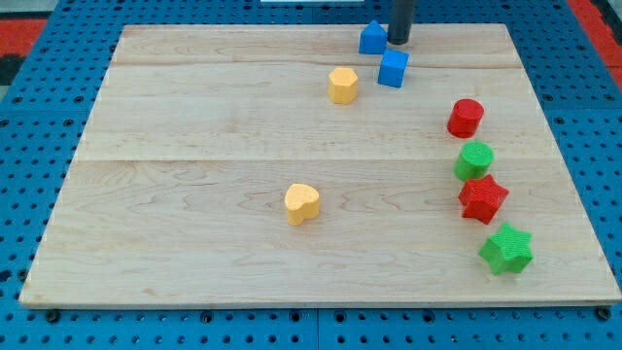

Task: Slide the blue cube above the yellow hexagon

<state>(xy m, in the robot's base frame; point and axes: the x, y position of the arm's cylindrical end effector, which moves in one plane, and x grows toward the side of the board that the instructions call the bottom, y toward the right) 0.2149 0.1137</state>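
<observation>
The blue cube (394,69) sits near the view's top, right of the yellow hexagon (342,85) and slightly higher. A second blue block with a peaked top (372,38) lies above and between them, close to the board's top edge. My tip (400,41) is a dark rod coming down from the view's top; it stands just above the blue cube and right beside the peaked blue block, on its right.
A yellow heart (302,204) lies near the board's middle, lower down. Down the view's right side run a red cylinder (466,118), a green cylinder (474,159), a red star (482,198) and a green star (506,249). The wooden board (194,146) rests on a blue pegboard.
</observation>
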